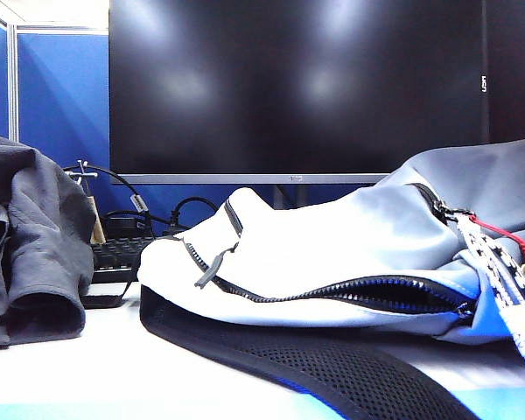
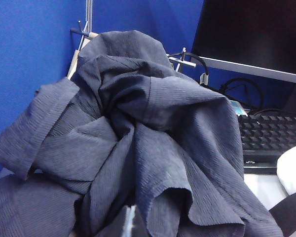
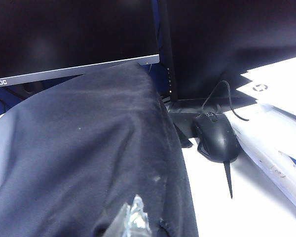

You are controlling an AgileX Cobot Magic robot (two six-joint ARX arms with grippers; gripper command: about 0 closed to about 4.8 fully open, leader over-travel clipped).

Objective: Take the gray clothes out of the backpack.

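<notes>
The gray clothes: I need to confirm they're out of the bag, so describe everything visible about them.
The gray clothes are a dark gray, fine-ribbed knit garment, crumpled in a loose heap on the white table at the exterior view's left, clear of the backpack. A cuffed tube sleeve opening faces the camera. The left gripper sits shut at its folds; whether it touches is unclear.

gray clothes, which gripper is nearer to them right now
Left. The left gripper sits shut right against the gray clothes; the right gripper is shut over the backpack, on the far side from the clothes.
</notes>
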